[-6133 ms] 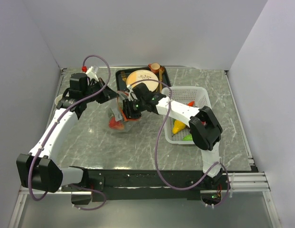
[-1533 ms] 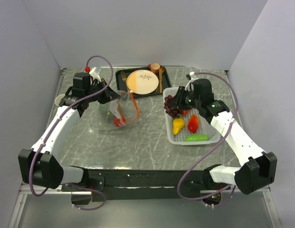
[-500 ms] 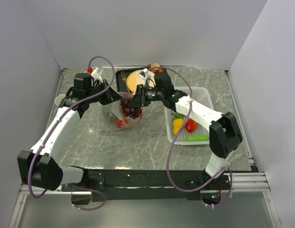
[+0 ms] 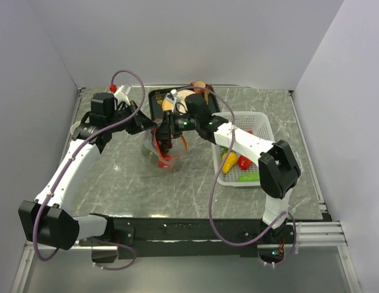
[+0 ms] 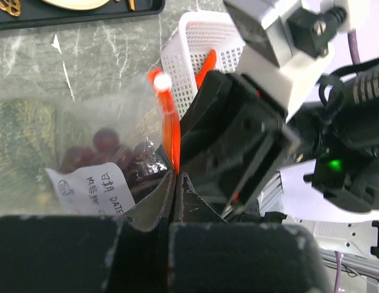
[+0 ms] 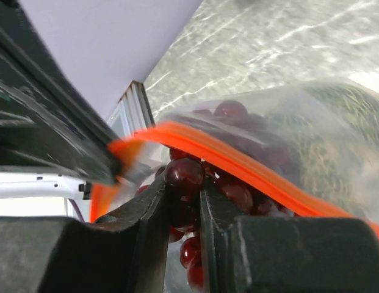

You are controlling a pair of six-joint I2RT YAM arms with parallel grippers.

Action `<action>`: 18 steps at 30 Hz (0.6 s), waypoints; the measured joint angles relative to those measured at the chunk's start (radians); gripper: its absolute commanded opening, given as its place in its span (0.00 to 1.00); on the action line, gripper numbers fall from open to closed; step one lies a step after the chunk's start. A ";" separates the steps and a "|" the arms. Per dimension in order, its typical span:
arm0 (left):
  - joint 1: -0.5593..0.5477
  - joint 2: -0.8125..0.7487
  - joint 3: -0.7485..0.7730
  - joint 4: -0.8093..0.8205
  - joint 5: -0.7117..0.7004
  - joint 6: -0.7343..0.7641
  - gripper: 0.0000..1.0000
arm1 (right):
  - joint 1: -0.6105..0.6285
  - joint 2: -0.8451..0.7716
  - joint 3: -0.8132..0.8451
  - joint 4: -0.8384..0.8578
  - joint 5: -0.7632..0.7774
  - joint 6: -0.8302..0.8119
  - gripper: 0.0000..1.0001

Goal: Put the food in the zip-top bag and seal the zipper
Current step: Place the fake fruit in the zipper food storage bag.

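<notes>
Top external: L pincer (image 4: 144,125) and R pincer (image 4: 166,138) meet at the bag (image 4: 154,148). The bag hangs from L pincer over the counter (image 4: 134,183) mid-left, just in front of the tray (image 4: 154,104) and well apart from the basket (image 4: 265,131) on the right. Left wrist view: L pincer is shut tight, jaws pinching the zipper (image 5: 167,113) at its near end and holding that edge of the bag mouth up, w/ the strip running up and away from the fingers. R pincer's black body is just right of the strip; touching it or not, can't tell. Right wrist view: R pincer is only narrowly apart, fingers clamped on the grapes (image 6: 184,173). The bunch hangs btwn them at the bag mouth, right against the zipper. More of the bunch shows thru the clear plastic, so it's at least partly inside. Melon (image 6: 335,137) is in the bag beside the grapes, and a red piece (image 4: 165,162) lies at the bag's bottom. In the basket: pear (image 4: 228,160), another red bit (image 4: 243,162), cucumber (image 4: 249,177), carrot (image 4: 245,131).
</notes>
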 measured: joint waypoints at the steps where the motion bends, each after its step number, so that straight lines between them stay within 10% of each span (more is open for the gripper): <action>1: 0.000 0.000 0.000 0.001 -0.002 0.000 0.01 | 0.008 0.006 0.008 -0.002 0.002 0.000 0.30; 5: 0.000 -0.001 0.010 -0.015 -0.028 0.004 0.01 | 0.039 0.032 0.037 -0.034 0.005 -0.004 0.40; 10: 0.000 -0.003 0.012 -0.037 -0.069 0.007 0.01 | 0.050 0.068 0.048 -0.111 -0.037 -0.033 0.96; 18: 0.000 -0.024 0.012 -0.058 -0.161 0.006 0.01 | 0.029 -0.028 -0.081 -0.119 0.039 -0.029 1.00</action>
